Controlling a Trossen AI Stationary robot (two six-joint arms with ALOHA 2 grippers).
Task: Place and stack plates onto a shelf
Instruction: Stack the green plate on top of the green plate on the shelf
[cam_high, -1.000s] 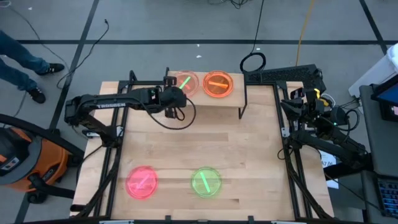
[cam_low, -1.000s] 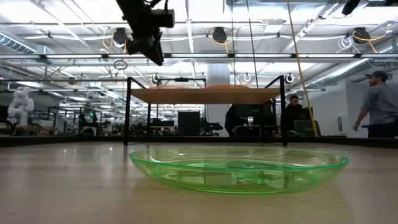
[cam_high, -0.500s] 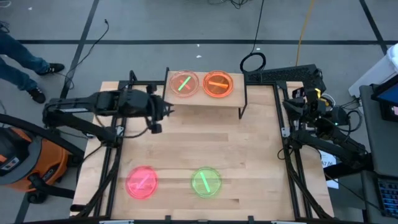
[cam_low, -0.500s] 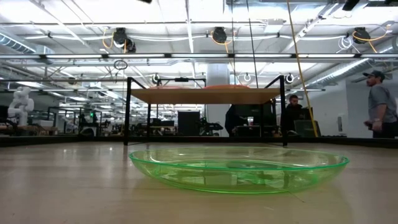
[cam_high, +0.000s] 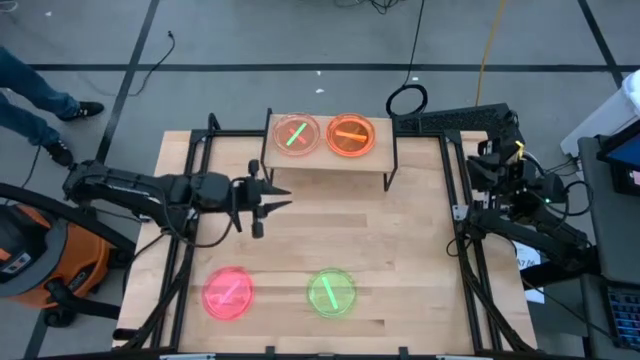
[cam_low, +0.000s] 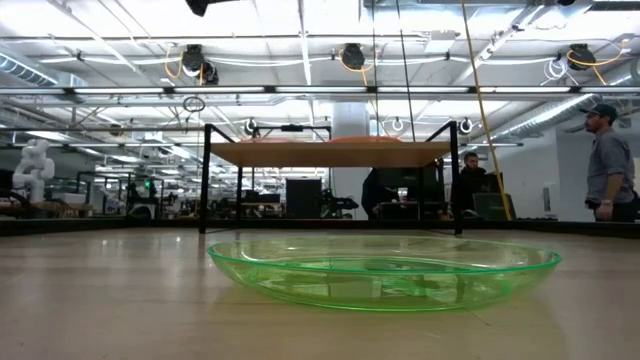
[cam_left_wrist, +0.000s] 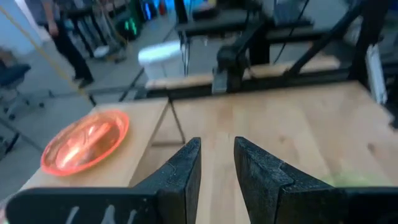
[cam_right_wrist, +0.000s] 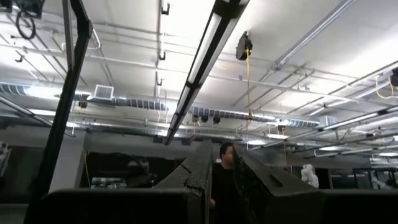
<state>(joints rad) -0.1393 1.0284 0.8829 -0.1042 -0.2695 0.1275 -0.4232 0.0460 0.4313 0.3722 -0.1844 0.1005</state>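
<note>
Wooden tabletop (cam_high: 400, 230): pink plate (cam_high: 228, 293) and green plate (cam_high: 331, 292) near front edge; shelf (cam_high: 372, 165) carries two plates. Left pincer (cam_high: 281, 197) empty, fingers slightly parted, beside shelf. Right pincer (cam_right_wrist: 221, 171) parked at right edge, narrow gap, empty; no legible writing.

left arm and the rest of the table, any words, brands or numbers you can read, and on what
None can be read.
The left arm shows no lettering that can be made out.
The plates, the shelf and the tabletop carry no text; the plates bear only plain coloured streaks, two of them crossed on the left shelf plate.
</note>
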